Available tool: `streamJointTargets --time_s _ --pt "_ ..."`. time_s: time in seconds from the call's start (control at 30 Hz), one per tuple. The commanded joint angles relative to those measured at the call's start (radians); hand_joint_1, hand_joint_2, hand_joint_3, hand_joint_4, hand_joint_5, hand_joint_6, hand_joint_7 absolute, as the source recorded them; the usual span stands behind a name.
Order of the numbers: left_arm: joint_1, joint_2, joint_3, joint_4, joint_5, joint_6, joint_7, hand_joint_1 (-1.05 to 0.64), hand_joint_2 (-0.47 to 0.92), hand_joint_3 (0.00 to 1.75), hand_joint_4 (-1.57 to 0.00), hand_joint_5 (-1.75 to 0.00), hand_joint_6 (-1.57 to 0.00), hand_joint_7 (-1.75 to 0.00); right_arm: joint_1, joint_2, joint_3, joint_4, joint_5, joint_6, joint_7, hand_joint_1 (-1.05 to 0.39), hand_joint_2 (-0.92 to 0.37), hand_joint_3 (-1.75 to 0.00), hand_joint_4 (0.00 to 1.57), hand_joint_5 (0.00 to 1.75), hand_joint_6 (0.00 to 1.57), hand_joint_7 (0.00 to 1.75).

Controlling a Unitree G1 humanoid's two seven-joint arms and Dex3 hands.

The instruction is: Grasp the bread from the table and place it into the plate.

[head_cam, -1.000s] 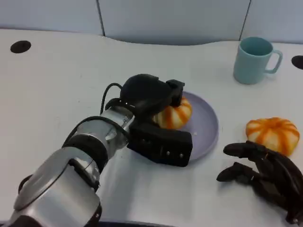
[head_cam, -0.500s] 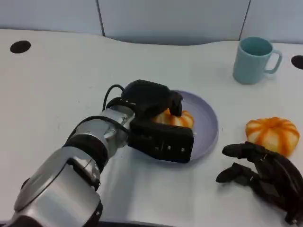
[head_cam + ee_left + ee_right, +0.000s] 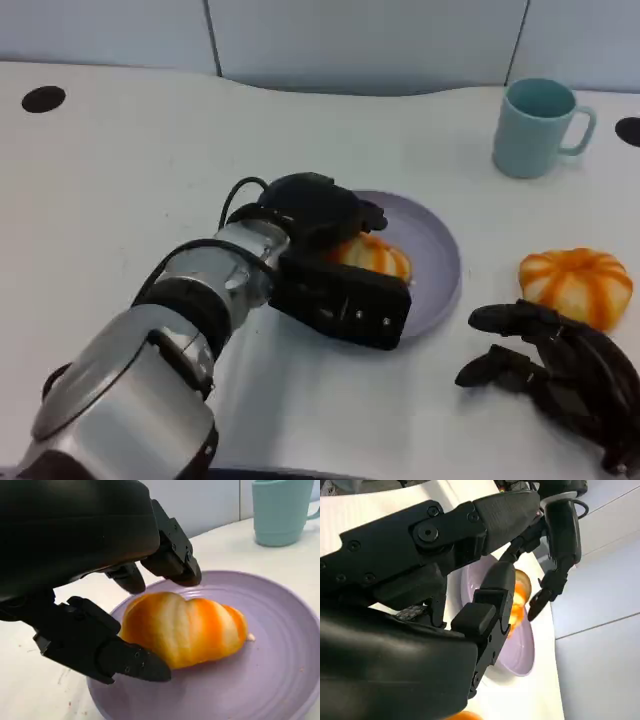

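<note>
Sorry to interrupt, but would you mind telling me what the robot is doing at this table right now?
The robot's left hand is at the purple plate with an orange-striped bread that already lies in the plate. In the left wrist view its fingers arch over the bread with a gap, so it looks released. The right hand hovers open above the table, next to a second bread that sits outside the plate. A teal mug stands farther back.

- Head view looks down on the table (image 3: 120,180) from above.
- Both wrist views sit close, sharing the purple plate (image 3: 280,645) (image 3: 520,645).
</note>
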Motion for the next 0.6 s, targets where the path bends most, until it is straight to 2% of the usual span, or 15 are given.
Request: streamJointTargets --time_s 0.03,0.1,0.2,0.47,0.6 --pt "-0.027 0.004 -0.016 0.004 0.016 0.026 -0.027 -0.68 0.92 0.13 0.0 -0.35 -0.21 -0.01 0.025 0.0 -0.001 0.01 -0.003 0.024 -0.007 -0.4 -0.92 -0.08 0.69 1.07 0.83 0.53" --pt "-0.03 0.004 -0.018 0.005 0.015 0.032 -0.042 -0.74 0.92 0.15 0.0 -0.26 -0.18 0.0 0.026 0.0 -0.001 0.008 -0.004 0.025 -0.009 -0.4 -0.92 -0.08 0.69 1.07 0.83 0.53" --pt "-0.033 0.006 -0.017 0.004 0.011 0.035 -0.061 -0.81 0.92 0.18 0.0 -0.22 -0.16 0.0 0.024 -0.003 0.0 0.012 -0.007 0.02 -0.006 -0.4 -0.92 -0.09 0.68 1.07 0.82 0.53" --pt "-0.031 0.021 0.016 -0.006 -0.019 0.014 -0.062 -0.87 0.92 0.23 0.0 -0.27 -0.17 -0.01 0.018 -0.004 -0.005 0.022 -0.005 0.018 -0.008 -0.4 -0.92 -0.08 0.69 1.08 0.82 0.54" --pt "-0.028 0.04 0.068 -0.017 -0.073 -0.027 -0.091 -0.87 0.92 0.25 0.0 -0.27 -0.16 -0.01 0.018 -0.008 -0.004 0.017 -0.004 0.033 -0.013 -0.39 -0.92 -0.08 0.67 1.08 0.81 0.55"
